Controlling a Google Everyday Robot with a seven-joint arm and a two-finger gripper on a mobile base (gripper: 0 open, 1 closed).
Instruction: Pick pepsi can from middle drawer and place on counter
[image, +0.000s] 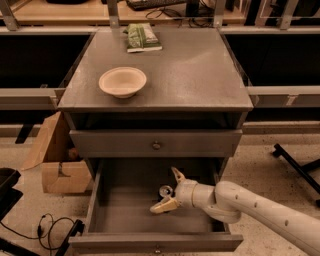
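Straddling pepsi can (166, 190) in middle drawer (125, 212), hand (164, 191) spread; bowl (122, 81) on counter (200, 75).

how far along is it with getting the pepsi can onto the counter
Done: the middle drawer stands open. In hand: the gripper is inside it, fingers open on either side of the pepsi can, which stands on the drawer floor, not yet gripped. Left: close, lift, and set the can on the counter, where a bowl sits.
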